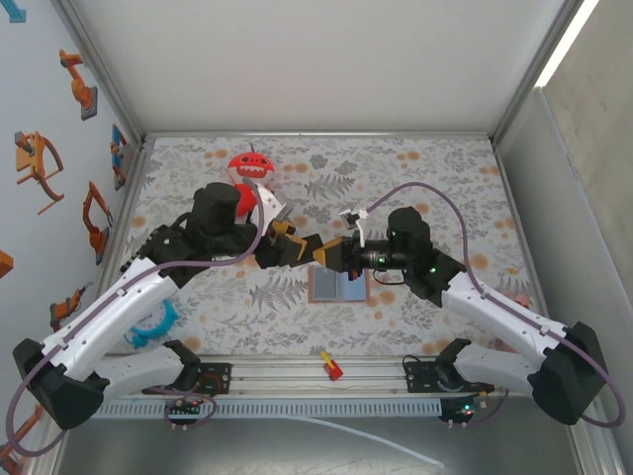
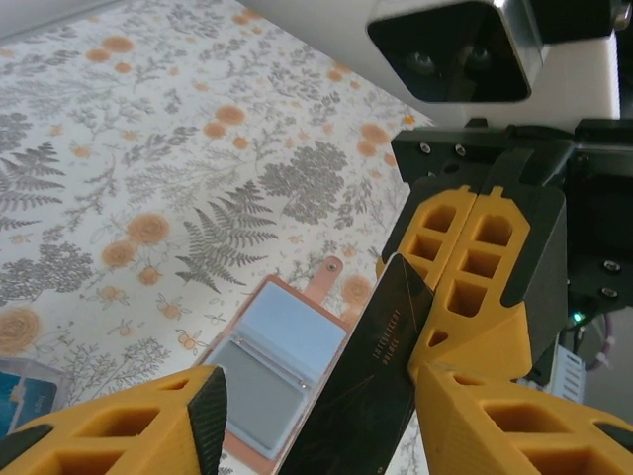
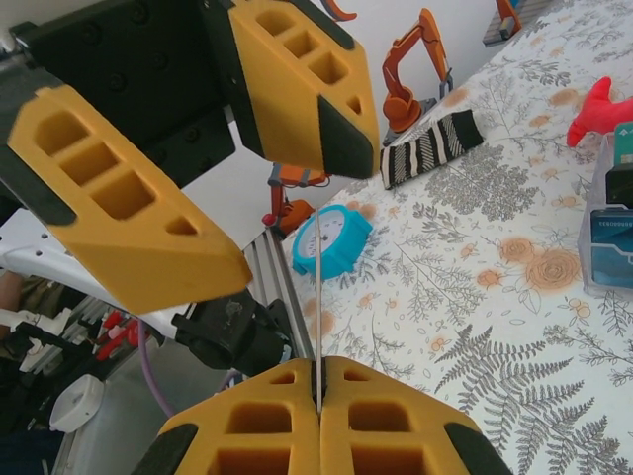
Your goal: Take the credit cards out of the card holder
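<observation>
Top external looks steeply down from above and behind, arm bases at 6 o'clock, whole worktop in frame. Left wrist, close behind its jaws, faces 3 o'clock, down over the card holder; right wrist, equally close, faces 9 o'clock. Only the right jaws hold the dark card
</observation>
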Available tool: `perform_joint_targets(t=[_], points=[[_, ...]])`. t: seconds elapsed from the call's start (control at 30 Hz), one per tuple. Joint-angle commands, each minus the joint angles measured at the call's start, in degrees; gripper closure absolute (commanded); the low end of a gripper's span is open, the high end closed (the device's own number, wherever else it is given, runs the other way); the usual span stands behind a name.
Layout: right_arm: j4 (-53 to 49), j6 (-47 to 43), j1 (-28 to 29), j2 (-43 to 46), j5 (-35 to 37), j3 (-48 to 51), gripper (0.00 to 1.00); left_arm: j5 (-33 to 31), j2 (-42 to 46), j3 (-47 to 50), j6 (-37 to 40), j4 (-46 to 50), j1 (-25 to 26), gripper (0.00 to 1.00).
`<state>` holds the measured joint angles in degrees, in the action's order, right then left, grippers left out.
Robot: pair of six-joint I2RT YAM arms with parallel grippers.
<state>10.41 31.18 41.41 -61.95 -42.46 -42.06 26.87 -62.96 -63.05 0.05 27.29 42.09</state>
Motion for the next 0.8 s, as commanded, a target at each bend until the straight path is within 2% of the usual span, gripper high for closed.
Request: perform_joint_targets(t=[0.0, 0.3, 0.4, 0.5, 0.63, 0.67, 0.7, 0.77], points=[[0.04, -1.17, 0.38, 1.75, -1.06, -2.23, 1.00, 5.26, -1.78, -1.89, 5.18, 4.23, -0.49, 0.49], [-1.31, -2.16, 0.43, 1.53, 0.23, -2.06, 1.00, 7.14, -3.40, -2.57, 5.17, 3.64, -1.40, 0.88], [-2.66, -2.87, 0.36, 1.72, 1.43, -2.28, 0.98, 6.01, -3.03, -2.02, 5.02, 3.47, -1.82, 0.95], [-6.02, -4.45, 0.36, 2.59, 5.39, -2.58, 0.66, 3.43, -2.07, -0.86, 5.91, 2.87, -2.42, 0.99], [-11.52, -6.30, 0.34, 4.57, 13.55, -3.06, 0.45, -4.92, -0.21, 1.59, 9.83, 0.64, -3.15, 1.00], [-12.99, -6.67, 0.34, 4.90, 15.49, -3.26, 0.29, -6.66, 0.17, 2.55, 11.18, -0.44, -3.47, 1.00], [-14.75, -7.01, 0.34, 5.23, 18.04, -3.52, 0.04, -8.48, 0.73, 3.88, 12.80, -2.48, -3.80, 1.00], [-17.62, -7.43, 0.34, 5.47, 21.83, -4.06, 0.01, -11.59, 1.28, 6.20, 15.67, -6.34, -4.73, 1.00]])
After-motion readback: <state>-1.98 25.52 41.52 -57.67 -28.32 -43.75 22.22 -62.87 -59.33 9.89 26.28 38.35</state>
